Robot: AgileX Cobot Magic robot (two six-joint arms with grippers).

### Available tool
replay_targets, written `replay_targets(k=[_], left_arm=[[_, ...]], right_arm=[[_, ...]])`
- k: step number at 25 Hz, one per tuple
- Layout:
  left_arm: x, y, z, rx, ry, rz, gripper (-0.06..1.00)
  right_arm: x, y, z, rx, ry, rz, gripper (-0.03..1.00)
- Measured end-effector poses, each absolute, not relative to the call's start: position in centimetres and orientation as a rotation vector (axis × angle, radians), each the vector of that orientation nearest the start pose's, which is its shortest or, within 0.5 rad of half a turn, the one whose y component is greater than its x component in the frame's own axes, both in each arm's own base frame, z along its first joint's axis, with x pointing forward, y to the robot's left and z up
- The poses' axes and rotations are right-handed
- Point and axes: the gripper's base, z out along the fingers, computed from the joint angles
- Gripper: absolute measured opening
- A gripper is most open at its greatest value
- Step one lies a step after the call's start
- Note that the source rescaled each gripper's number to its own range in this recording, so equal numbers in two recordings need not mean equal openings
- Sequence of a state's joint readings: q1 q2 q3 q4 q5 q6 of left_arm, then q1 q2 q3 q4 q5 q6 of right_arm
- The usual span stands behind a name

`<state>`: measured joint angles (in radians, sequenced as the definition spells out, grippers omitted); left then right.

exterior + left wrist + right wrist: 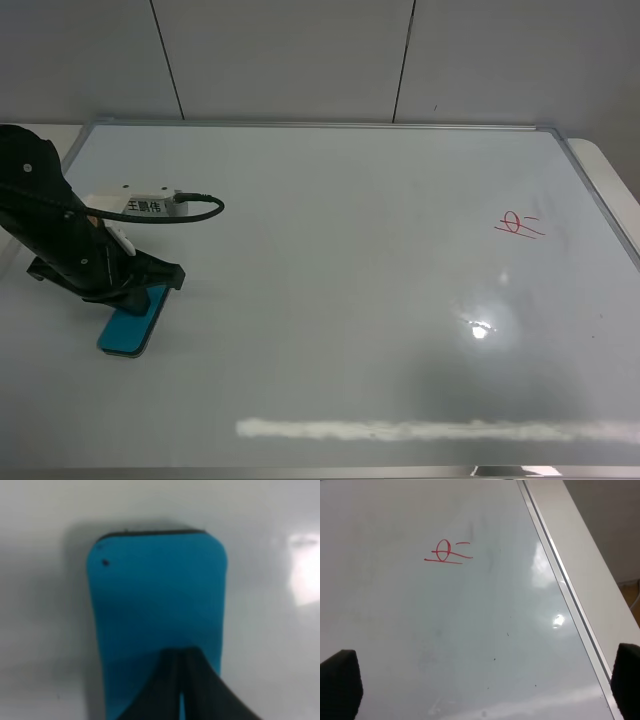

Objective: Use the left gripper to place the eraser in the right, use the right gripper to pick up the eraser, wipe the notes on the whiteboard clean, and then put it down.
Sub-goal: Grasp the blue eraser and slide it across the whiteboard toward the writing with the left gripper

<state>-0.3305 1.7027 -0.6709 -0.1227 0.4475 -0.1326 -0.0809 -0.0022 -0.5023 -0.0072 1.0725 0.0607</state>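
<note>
The teal-blue eraser [130, 322] lies flat on the whiteboard [350, 250] at the left. My left gripper [150, 285] sits over its far end. In the left wrist view the eraser [155, 595] fills the middle of the frame, and the left gripper [180, 652] has its fingers pressed together over the eraser's top face, not around its sides. The red notes [518, 224] are far to the right and also show in the right wrist view [446, 553]. My right gripper [485, 690] is open and empty above the board [420, 630]. It is out of the exterior high view.
The board's silver frame [560, 580] runs beside a white table edge [590, 555] on the right. A white labelled box [150, 203] and a looped black cable [205, 210] ride on the left arm. A white smear of glare [430, 430] lies near the front edge.
</note>
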Motion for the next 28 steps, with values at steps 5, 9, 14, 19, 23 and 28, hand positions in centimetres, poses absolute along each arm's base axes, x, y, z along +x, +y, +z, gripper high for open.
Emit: replay_targets(k=[5, 9, 14, 19, 23, 28], left_arm=[[24.2, -9.1, 11.5, 0.146, 2.999, -0.152, 0.00], [24.4, -10.5, 11.4, 0.023, 2.959, -0.255, 0.00], [24.6, -13.9, 10.8, -0.245, 2.865, -0.435, 0.00], [24.9, -18.1, 9.9, -0.414, 2.815, -0.543, 0.00], [24.9, -22.9, 9.4, -0.440, 2.816, -0.635, 0.00], [24.3, -29.9, 8.6, -0.397, 2.832, -0.775, 0.00]], right_arm=[[-0.6, 0.0, 27.7, 0.146, 2.046, -0.021, 1.00], [-0.6, 0.0, 27.7, 0.146, 2.046, -0.021, 1.00], [-0.6, 0.0, 27.7, 0.146, 2.046, -0.021, 1.00], [-0.6, 0.0, 27.7, 0.146, 2.046, -0.021, 1.00], [-0.6, 0.0, 27.7, 0.146, 2.046, -0.021, 1.00], [-0.6, 0.0, 27.7, 0.146, 2.046, -0.021, 1.00]])
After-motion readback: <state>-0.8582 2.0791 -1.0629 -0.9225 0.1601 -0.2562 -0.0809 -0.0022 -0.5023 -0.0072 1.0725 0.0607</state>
